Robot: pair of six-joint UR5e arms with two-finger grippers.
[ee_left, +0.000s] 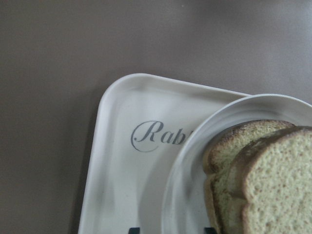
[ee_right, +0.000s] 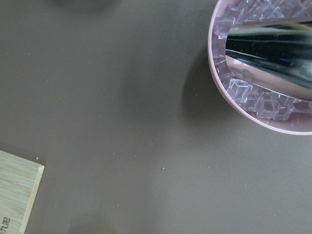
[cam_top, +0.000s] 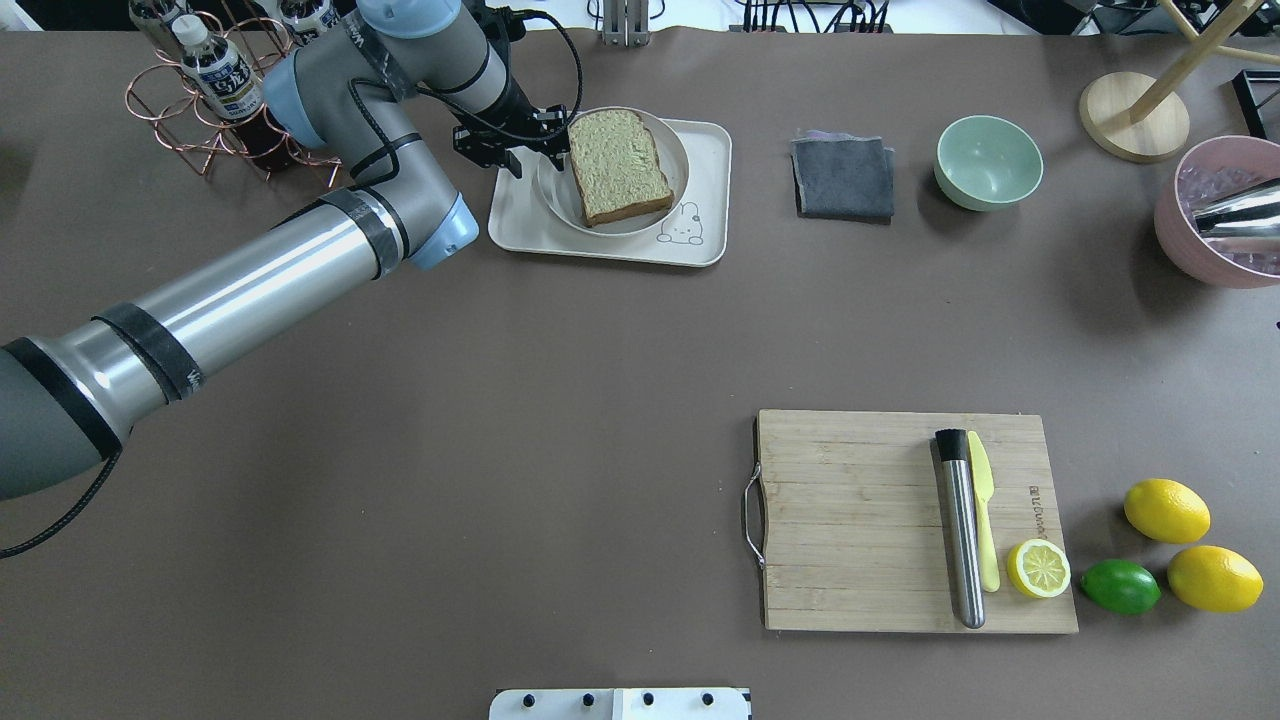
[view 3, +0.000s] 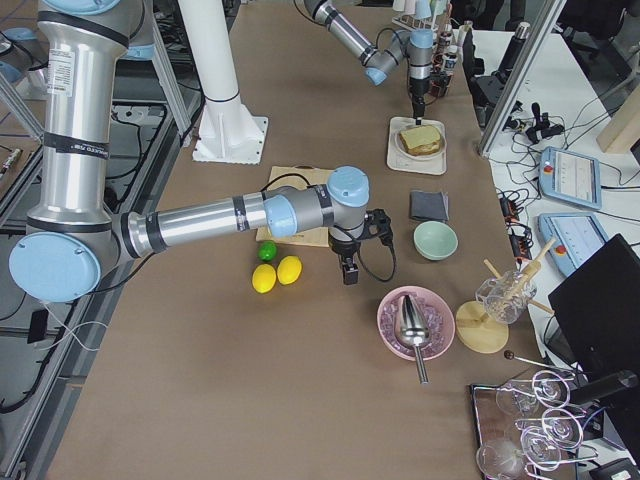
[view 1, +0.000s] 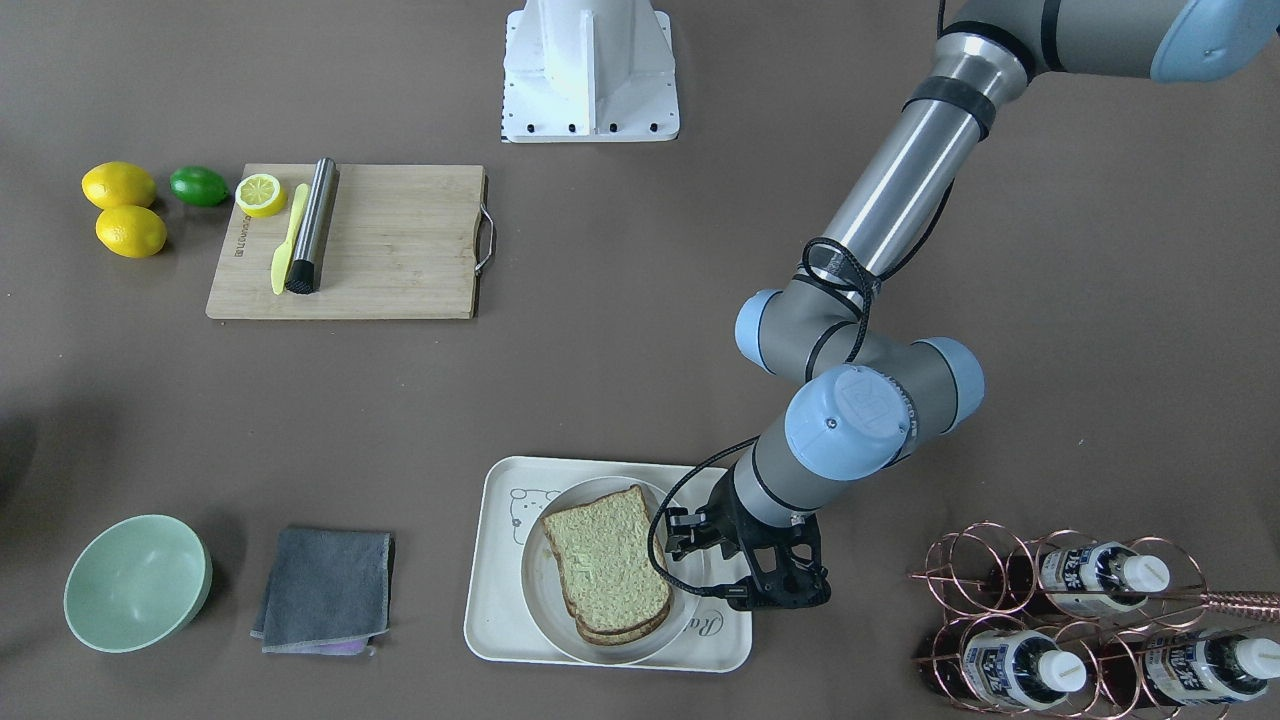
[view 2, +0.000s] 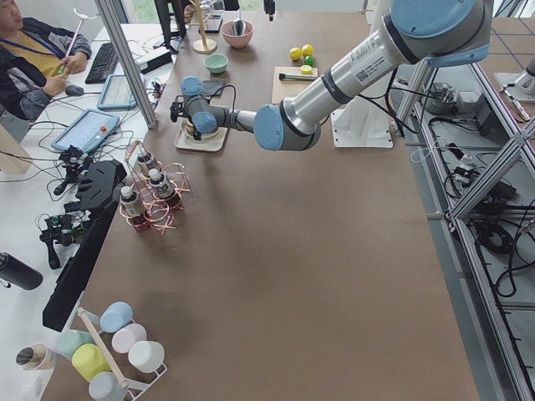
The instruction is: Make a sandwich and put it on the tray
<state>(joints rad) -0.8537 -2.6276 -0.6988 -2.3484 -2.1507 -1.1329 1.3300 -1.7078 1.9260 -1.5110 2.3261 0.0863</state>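
Two-slice sandwich (cam_top: 620, 165) on plate (cam_top: 560, 203) in tray (cam_top: 712, 160); left tool (cam_top: 548, 150) alongside, prob parted.

The front camera is looking steeply down from beyond the left claw (view 1: 745, 585); the overhead one is looking forward from behind it. Both are sharing the tray (view 1: 495, 600) beneath that claw, which the wrist camera is viewing closely.

Reaches with the large left arm (view 2: 334, 88) from the right edge of the bench (view 2: 292, 251) to the far stretch of its left edge, left pincer (view 2: 200, 138) at the tray (view 2: 191, 144), beyond a copper bottle rack (view 2: 152, 199) on the left edge and pastel cups (view 2: 117, 347) at the near left corner, short of the green bowl (view 2: 216, 63) and cutting board (view 2: 294, 82).
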